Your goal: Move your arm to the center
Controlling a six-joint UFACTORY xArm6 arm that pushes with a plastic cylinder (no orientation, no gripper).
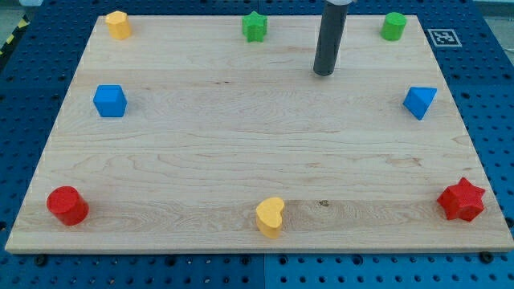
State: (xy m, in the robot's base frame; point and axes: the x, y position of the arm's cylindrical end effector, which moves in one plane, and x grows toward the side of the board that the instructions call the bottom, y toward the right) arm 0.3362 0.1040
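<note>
My tip rests on the wooden board near the view's top, right of the middle. It touches no block. The green star lies up and to its left. The green cylinder lies up and to its right. The blue triangular block is to its lower right. The blue cube sits at the view's left. The yellow block is in the top left corner. The red cylinder is at bottom left, the yellow heart at bottom middle, the red star at bottom right.
The board lies on a blue perforated table. A black and white marker tag sits just off the board's top right corner.
</note>
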